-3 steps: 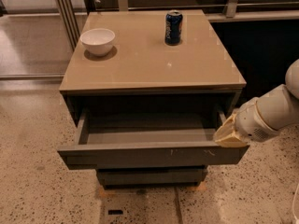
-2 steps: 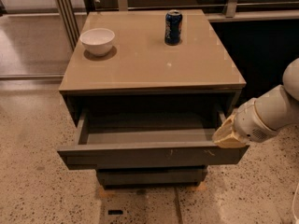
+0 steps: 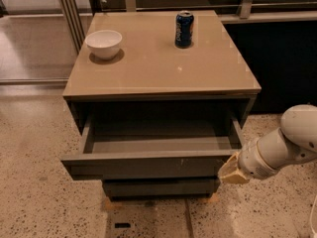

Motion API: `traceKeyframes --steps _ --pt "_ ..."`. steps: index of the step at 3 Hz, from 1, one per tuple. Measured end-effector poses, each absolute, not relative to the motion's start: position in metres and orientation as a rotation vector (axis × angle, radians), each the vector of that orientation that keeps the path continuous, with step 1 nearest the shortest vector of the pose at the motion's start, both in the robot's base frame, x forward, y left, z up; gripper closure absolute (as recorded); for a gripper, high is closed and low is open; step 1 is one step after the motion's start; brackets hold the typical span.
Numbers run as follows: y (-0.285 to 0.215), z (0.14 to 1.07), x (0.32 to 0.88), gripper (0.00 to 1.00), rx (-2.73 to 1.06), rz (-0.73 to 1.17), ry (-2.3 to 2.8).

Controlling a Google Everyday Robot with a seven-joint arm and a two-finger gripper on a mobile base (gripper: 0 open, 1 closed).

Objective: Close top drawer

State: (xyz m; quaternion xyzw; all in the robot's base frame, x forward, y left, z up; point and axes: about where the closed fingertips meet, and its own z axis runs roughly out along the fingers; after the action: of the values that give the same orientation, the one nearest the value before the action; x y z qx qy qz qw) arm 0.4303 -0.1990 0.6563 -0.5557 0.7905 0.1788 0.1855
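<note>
- Camera view: your top drawer stands pulled out.
- The gripper sits at its near right corner; you can't make out whether it clasps anything.

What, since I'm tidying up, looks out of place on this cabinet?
Only the top drawer: it stands pulled well out, not flush. The gripper is at its right front corner. The bowl and can stand upright, nothing spilled.

Lettering on the can seems unreadable; gripper beside the top drawer.
</note>
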Motion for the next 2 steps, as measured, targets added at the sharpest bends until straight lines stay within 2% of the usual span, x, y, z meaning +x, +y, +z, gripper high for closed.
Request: traceKeyframes --steps 2 --pt "-0.199 0.6564 0.4304 1.0 -1.571 0.479 2.233"
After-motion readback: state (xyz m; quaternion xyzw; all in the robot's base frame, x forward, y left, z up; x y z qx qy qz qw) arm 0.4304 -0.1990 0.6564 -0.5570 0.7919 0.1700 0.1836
